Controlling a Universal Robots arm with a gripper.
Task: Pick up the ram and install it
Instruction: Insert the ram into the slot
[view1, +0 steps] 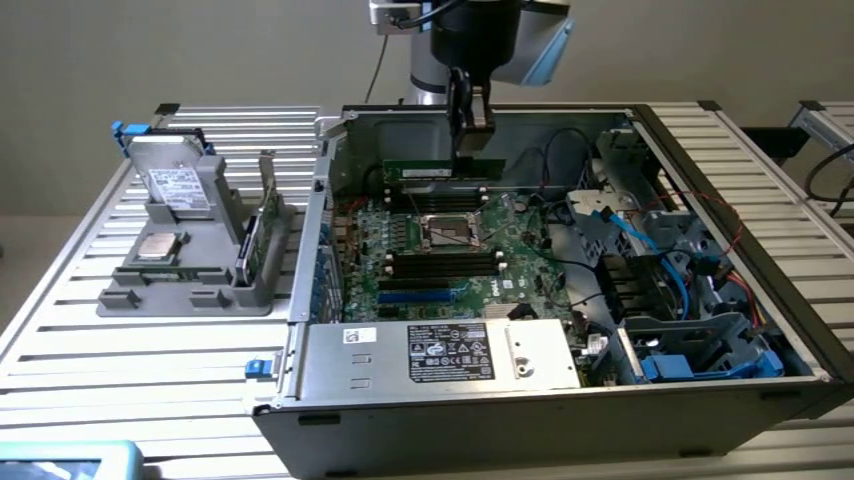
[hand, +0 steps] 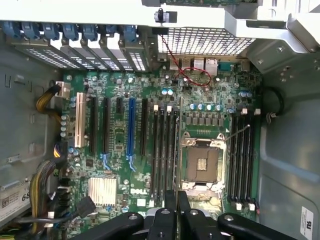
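Teal-edged object sits closest to my exterior camera, at the bottom corner on the exterior view's left; can't tell what it is. Slatted metal tabletop carries everything.

On the exterior view's left I see a grey holder. It has a drive leaning at its back, a square silver processor chip lying flat, and a green board standing on edge at its right side.

Just beside the holder is the open computer case. A power supply with white and black labels sits in the near corner. Behind it lies the green motherboard, with the processor socket mid-board and black memory slots in front of it.

My pincer hangs over the far side of the case, closed on the ram. The ram is level, long edge down, white label toward the camera, well above the far slots behind the socket. It doesn't touch them.

In the wrist view the pincer fingers are close together above the board, with slots on both sides of the socket.

On the exterior view's right are blue cables and a drive cage.
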